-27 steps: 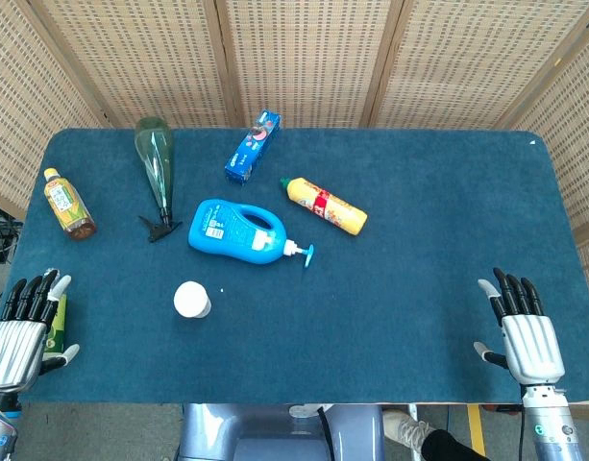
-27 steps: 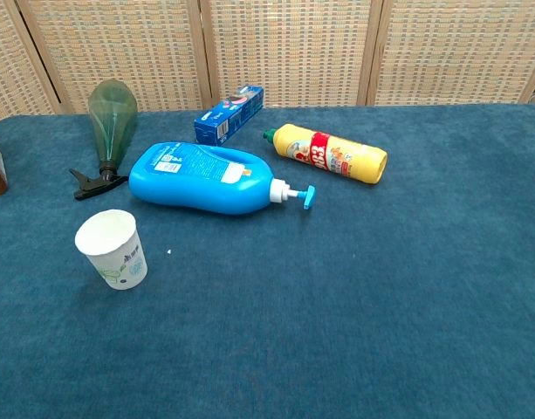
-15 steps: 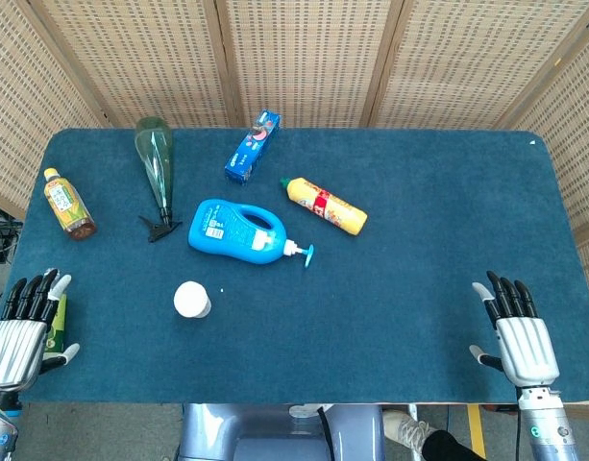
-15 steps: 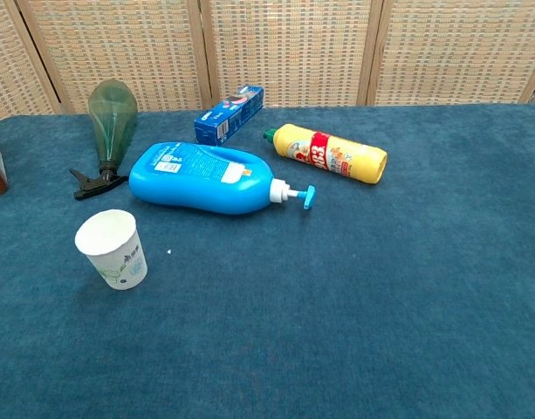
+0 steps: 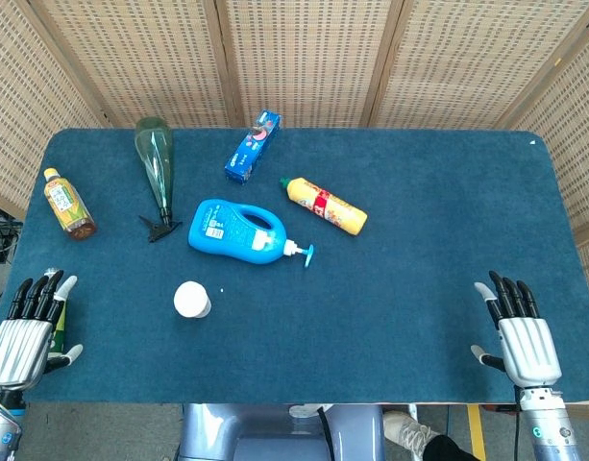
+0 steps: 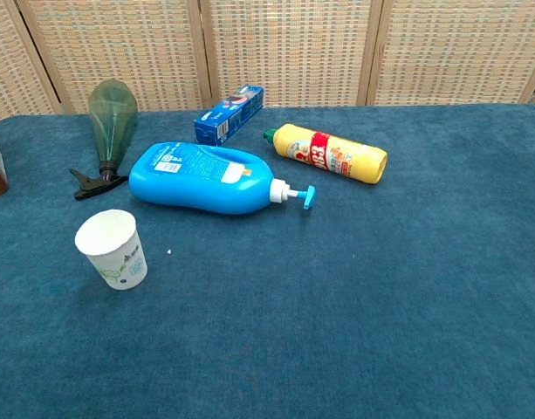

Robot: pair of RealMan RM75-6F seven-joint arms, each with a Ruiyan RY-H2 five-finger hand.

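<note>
Nothing handled yet; all items lie loose on the table (image 5: 419,192), untouched.

Landmark: blue jug (image 5: 234,231), on its side, pump toward my right. Green sprayer (image 5: 156,165) beyond and left of it; yellow bottle (image 5: 324,206) just right; toothpaste box (image 5: 253,147) behind; tea bottle (image 5: 68,204) far left; cup (image 5: 192,300) upright, near, in front of the jug.

Left hand (image 5: 23,327) at the near left edge: fingers spread, holding nothing. Right hand (image 5: 520,331) at the near right edge, well apart from everything: spread, empty.

Judgement: work not begun; every grasp remains.
</note>
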